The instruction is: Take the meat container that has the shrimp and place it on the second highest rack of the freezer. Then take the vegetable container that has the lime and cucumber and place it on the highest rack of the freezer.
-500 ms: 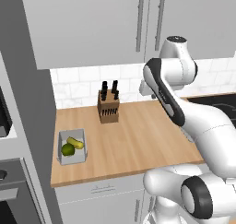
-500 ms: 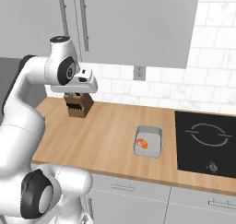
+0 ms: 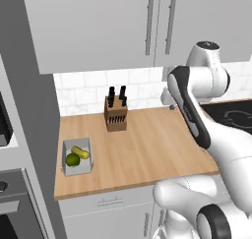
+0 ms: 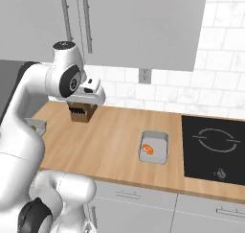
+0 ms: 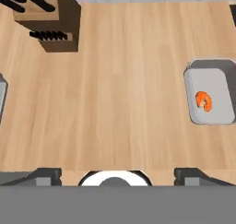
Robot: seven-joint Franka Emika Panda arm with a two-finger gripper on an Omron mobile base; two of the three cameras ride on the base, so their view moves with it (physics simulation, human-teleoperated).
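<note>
Gripper is wide open and holding nothing; from my hand view I see its two dark finger tips spread far apart at the bottom edge, hovering high above bare wood. From the right base view the hand hangs up near the knife block, pointing down at the counter.

Counter is a flat butcher-block slab, light brown with fine grain lines. Meat container sits on it right of centre, just left of the hob and well clear of the hand: shallow rectangular grey tray, rounded corners, matte. Shrimp inside it is a small curled orange piece, lying toward the tray's left side in the right base view.

Vegetable container is the same kind of grey tray, at the far left end of the counter near the tall grey panel. In it a round green lime sits touching, or just beside, a short yellow-green cucumber.

Knife block stands at the back by the white tiled wall, a slanted wooden box with black handles sticking out.

Hob is glossy black glass with a thin ring marking, flush with the counter at right. Grey flat-front cabinets with slim metal bar handles hang above.
</note>
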